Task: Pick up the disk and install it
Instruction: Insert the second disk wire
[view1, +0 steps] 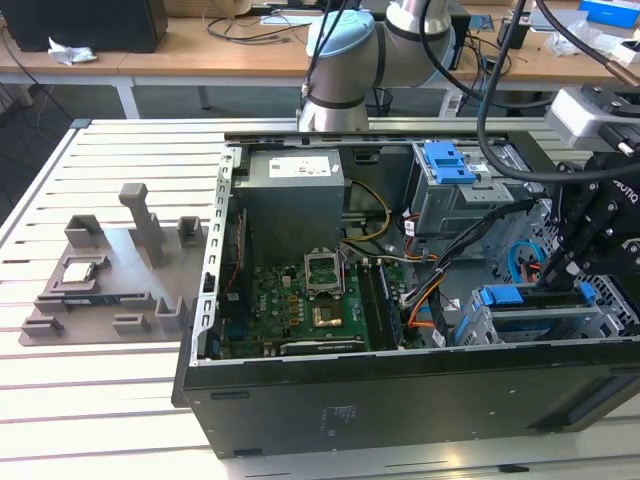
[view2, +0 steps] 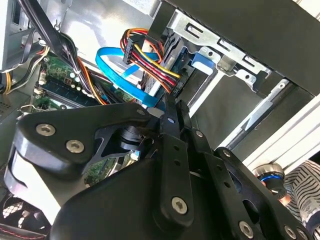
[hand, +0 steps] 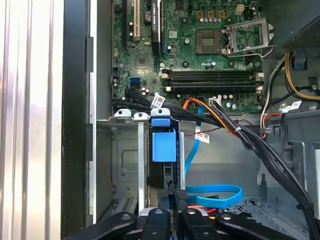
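Blue rail of the disk (hand: 163, 150) stood on edge in the grey drive cage (view1: 540, 325) of the open computer case (view1: 400, 400), my gripper (hand: 174, 196) sat right behind it, fingers squeezed together on its back edge, blue flat cable (hand: 215, 192) just beside, green motherboard (hand: 200, 45) further in.

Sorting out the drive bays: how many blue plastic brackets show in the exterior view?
3. One blue bracket sits atop the rear grey cage; the other two sit at either end of the front cage beneath the hand. Others may be hidden.
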